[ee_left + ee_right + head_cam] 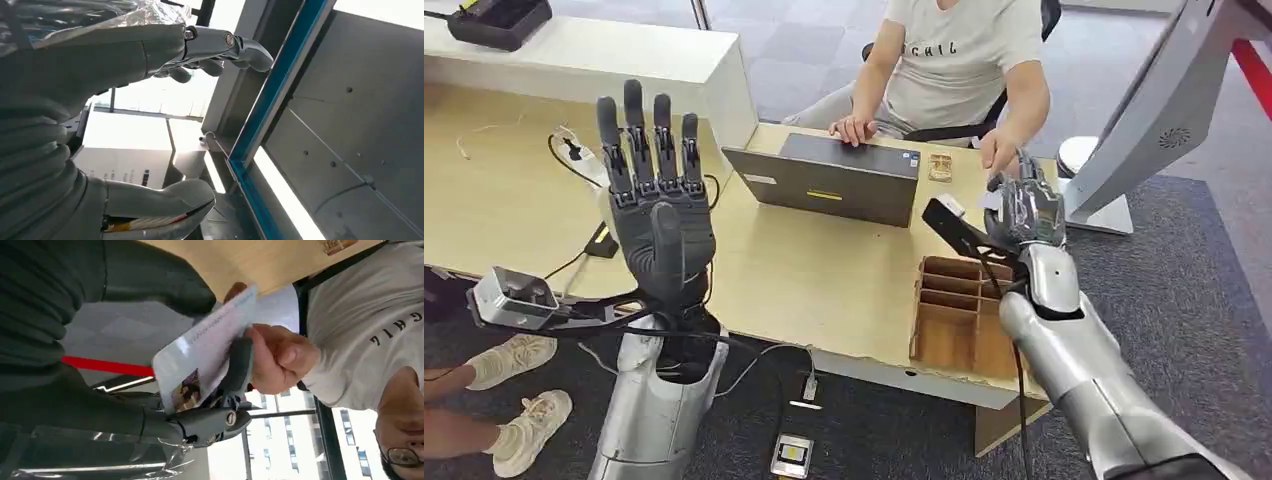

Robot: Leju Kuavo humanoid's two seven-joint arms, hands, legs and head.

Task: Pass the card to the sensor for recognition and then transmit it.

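Note:
My right hand (1027, 212) is raised over the desk's far right corner and holds a white card with a small photo (205, 352). The card sits between my thumb (165, 285) and a dark finger (239, 365). The seated person across the desk pinches the card's other edge with one hand (280, 357), which meets my hand in the head view too (999, 152). My left hand (659, 215) stands upright above the desk's near left side, fingers straight and apart, holding nothing. A white kiosk-like device (1164, 110) stands at the right.
A grey laptop (829, 180) sits in front of the person in a light T-shirt (959, 60). A wooden slotted organiser (959, 315) stands at the desk's near right edge. A black device (499, 20) rests on the raised counter far left. Cables trail across the desk; someone's shoes (514, 360) show lower left.

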